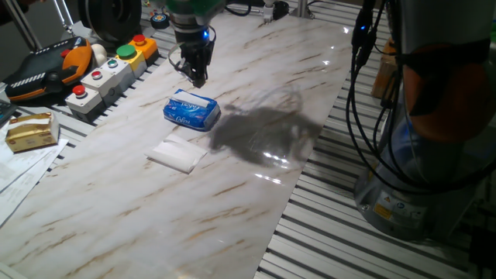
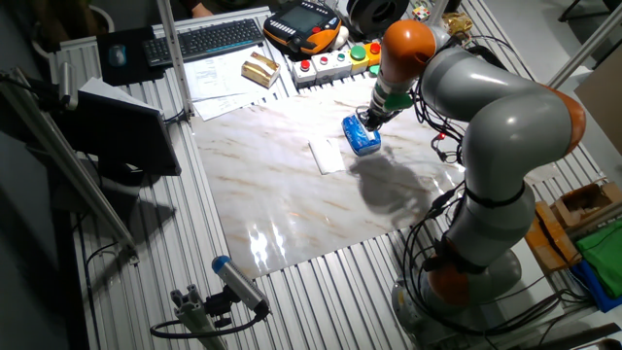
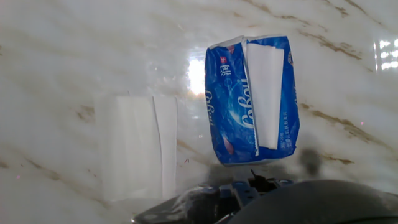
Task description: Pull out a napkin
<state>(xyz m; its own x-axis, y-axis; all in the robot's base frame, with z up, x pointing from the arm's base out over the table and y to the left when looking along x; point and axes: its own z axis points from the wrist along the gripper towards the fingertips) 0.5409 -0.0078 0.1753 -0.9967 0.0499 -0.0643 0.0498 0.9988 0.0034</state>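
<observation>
So the gripper [image 1: 197,76] hangs above the pack [image 1: 191,111], jaw state can't tell (tips too dark/small). One napkin [image 3: 265,93] shows white in the pack's slot, prob. the next pull; its twin [image 1: 177,154] lies flat just beside the pack on the table [image 1: 256,194].

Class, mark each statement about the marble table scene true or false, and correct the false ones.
1. The blue plastic tissue pack lies on the marble tabletop. True.
2. A white folded paper napkin lies apart beside the pack. True.
3. The gripper holds the loose napkin. False: it hangs above the pack, holding nothing visible.
4. The pack's opening is sealed. False: a white tissue shows in it.
</observation>
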